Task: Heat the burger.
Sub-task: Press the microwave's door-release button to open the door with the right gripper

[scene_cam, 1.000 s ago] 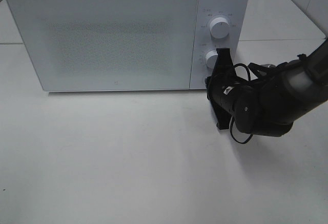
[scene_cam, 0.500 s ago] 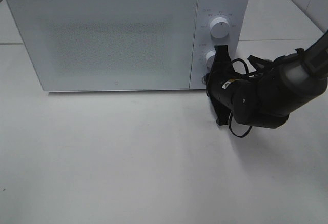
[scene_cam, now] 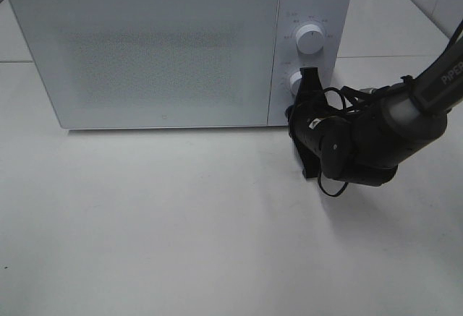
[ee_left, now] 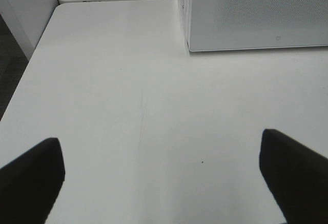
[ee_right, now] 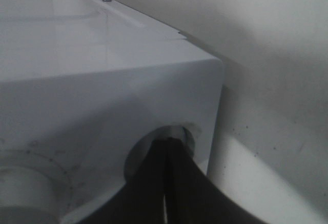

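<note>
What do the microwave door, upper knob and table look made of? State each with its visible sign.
Microwave door: likely glass or glossy plastic over fine mesh; a speckled dot pattern shows through its white face. Upper knob: probably moulded plastic, uniformly white and matte. Table: seemingly white laminate or painted board; smooth, with a faint sheen.

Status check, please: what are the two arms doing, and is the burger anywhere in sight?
Left gripper open, over the table. Right gripper fingers shut, tips at the microwave's lower knob. Burger not in view; microwave door closed.
</note>
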Robot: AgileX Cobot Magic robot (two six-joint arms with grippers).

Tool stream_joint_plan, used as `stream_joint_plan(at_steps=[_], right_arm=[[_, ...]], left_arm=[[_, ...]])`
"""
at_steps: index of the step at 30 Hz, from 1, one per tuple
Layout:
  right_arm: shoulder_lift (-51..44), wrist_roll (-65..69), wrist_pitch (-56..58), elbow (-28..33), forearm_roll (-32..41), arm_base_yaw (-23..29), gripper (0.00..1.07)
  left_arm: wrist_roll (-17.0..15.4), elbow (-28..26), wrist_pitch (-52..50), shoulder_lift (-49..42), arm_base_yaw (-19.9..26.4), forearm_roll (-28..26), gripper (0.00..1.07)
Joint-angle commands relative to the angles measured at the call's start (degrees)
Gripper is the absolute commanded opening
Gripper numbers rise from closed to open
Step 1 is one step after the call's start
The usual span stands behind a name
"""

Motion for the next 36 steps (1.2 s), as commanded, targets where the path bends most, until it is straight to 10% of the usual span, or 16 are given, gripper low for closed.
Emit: stream_joint_plan(at_steps=[1, 20, 36], right_arm=[[-0.2, -1.7, -13.1, -3.7, 0.3, -0.8, 0.0], [3.3, -2.2, -12.1, -9.6, 1.2, -0.8, 0.0], [-1.8, 0.1, 6.1, -3.5, -1.7, 0.1, 0.0]], left_arm=[[0.1, 0.1, -0.8, -1.1, 0.3, -0.1, 0.98], [0.1, 0.1, -0.8, -1.1, 0.3, -0.1, 0.98], [0.1, 0.1, -0.8, -1.1, 0.3, -0.1, 0.98]])
